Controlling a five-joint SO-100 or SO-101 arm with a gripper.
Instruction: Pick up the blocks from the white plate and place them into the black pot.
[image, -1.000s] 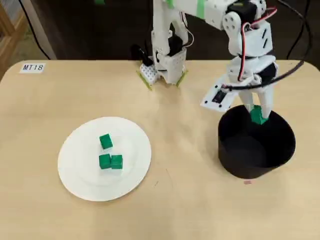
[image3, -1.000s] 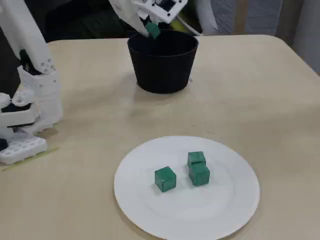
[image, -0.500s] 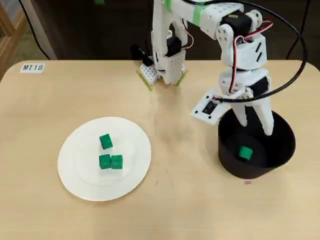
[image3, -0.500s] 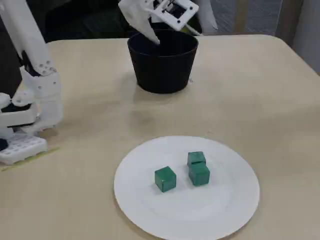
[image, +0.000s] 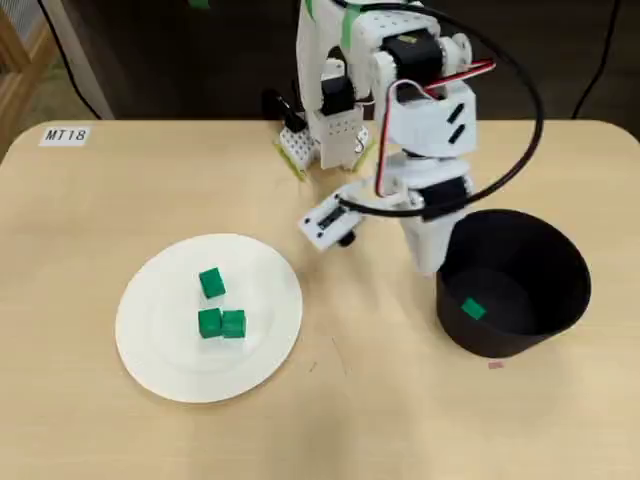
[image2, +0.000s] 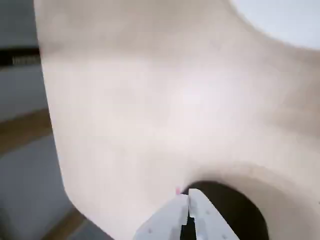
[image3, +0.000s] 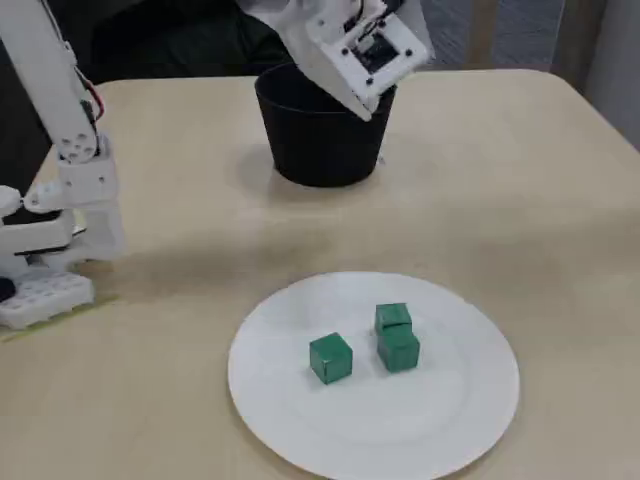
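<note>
Three green blocks lie on the white plate at the left of the overhead view. They also show in the fixed view on the plate. A fourth block lies inside the black pot, which also shows in the fixed view. My gripper hangs just above the pot's left rim. In the wrist view my gripper is shut and empty, with the pot below it.
The white robot base stands at the table's back edge and at the left of the fixed view. A label reading MT18 lies at the back left corner. In the wrist view the table edge drops off at the left.
</note>
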